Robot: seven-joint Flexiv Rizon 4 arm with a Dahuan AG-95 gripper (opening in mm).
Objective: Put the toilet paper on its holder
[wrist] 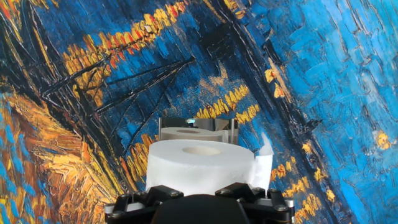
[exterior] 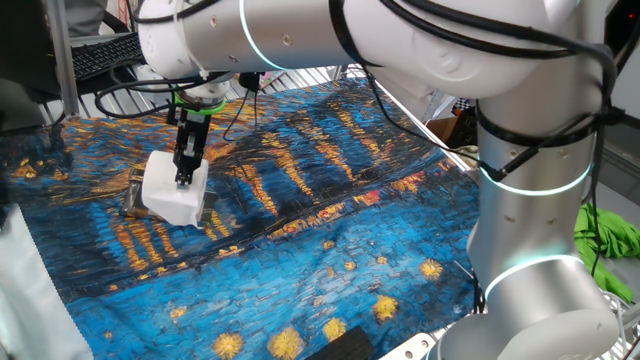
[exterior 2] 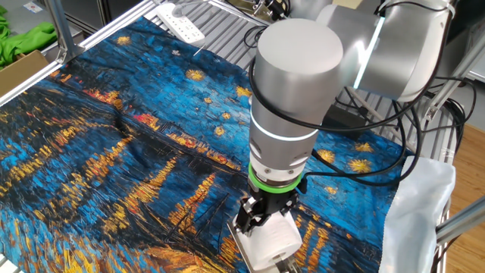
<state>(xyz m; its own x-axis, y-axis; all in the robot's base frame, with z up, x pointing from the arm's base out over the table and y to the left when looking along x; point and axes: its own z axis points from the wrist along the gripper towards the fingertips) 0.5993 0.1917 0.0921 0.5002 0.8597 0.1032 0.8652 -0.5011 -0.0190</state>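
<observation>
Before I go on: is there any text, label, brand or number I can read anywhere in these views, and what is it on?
None can be read in any view.
The plump white toilet paper roll: blank, no print.
The shiny metal holder: no marking visible.
The blue and orange painted tablecloth: pattern only, no words.
The silver-grey robot arm: no logo visible.
The white power strip at the table's far edge: any marking too small to read.

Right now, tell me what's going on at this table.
A single robot arm has its claw pointing straight down at the toilet paper, which sits over the metal holder on the painted blue-and-orange cloth. The fingers sit either side of the roll with the jaws set wide; whether they are squeezing it cannot be told. The roll stands core-up with a loose sheet end at one side.
</observation>
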